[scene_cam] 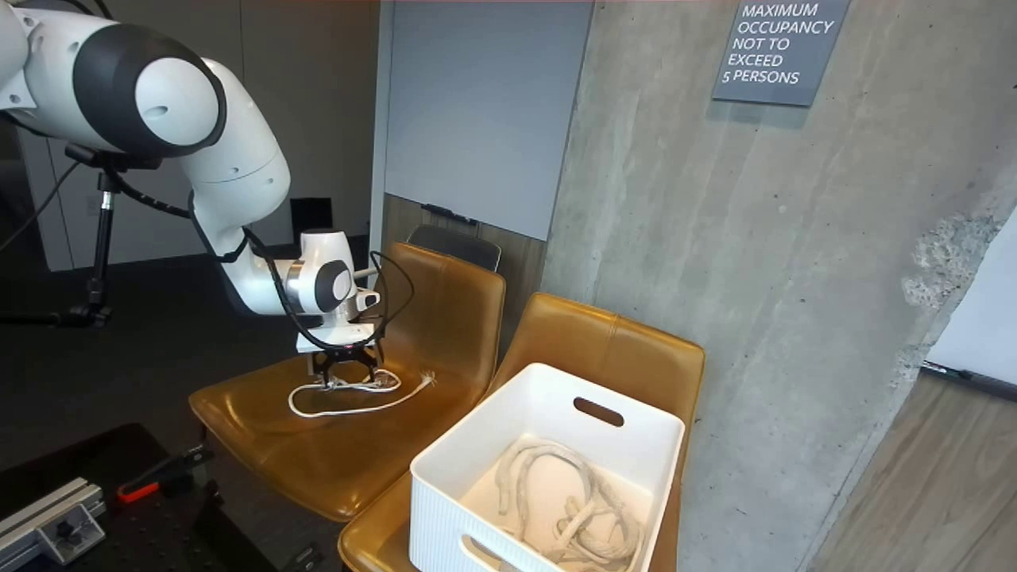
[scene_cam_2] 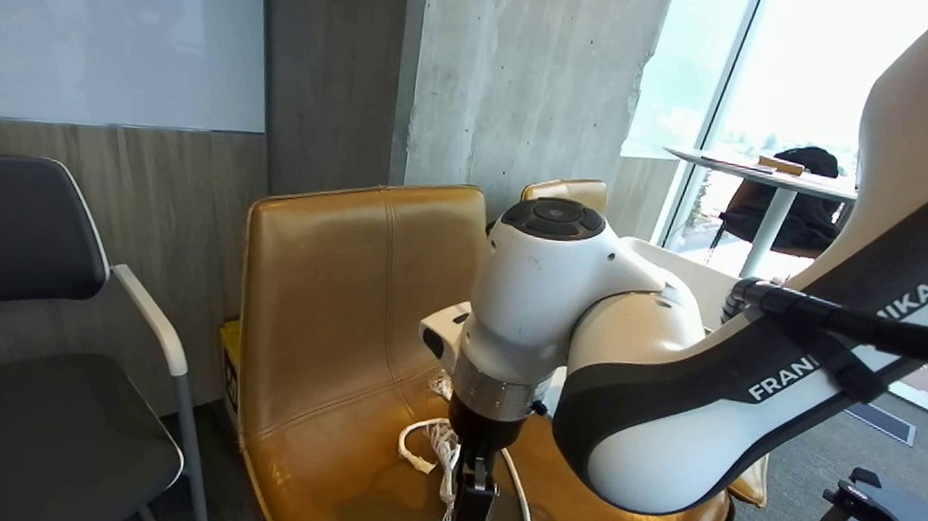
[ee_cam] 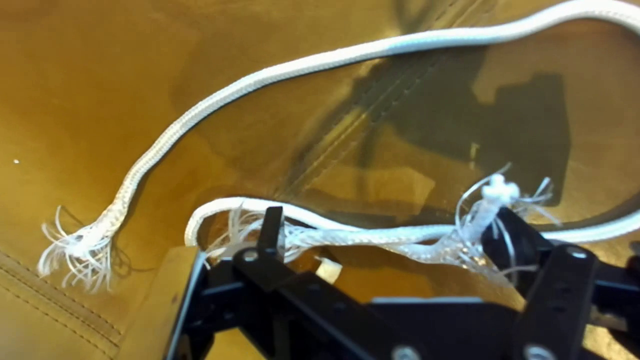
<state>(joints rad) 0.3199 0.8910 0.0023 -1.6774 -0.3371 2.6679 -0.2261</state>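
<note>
Currently, the rope (ee_cam: 310,64) is strewn on the chair (scene_cam: 318,453), part of it spanned by the end effector (ee_cam: 390,225), which is opened wide w/ nothing gripped. Judged light, limp, prob. a bit slick; best pinched midway, frayed ends (ee_cam: 85,245) avoided.

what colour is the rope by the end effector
White; the rope shows best in the wrist view.

A black gripper (ee_cam: 387,221), fingers (ee_cam: 272,231) parted wide, spans a stretch of white rope (ee_cam: 320,63) on a brown leather seat (ee_cam: 100,100), one frayed end (ee_cam: 85,246) at left.
</note>
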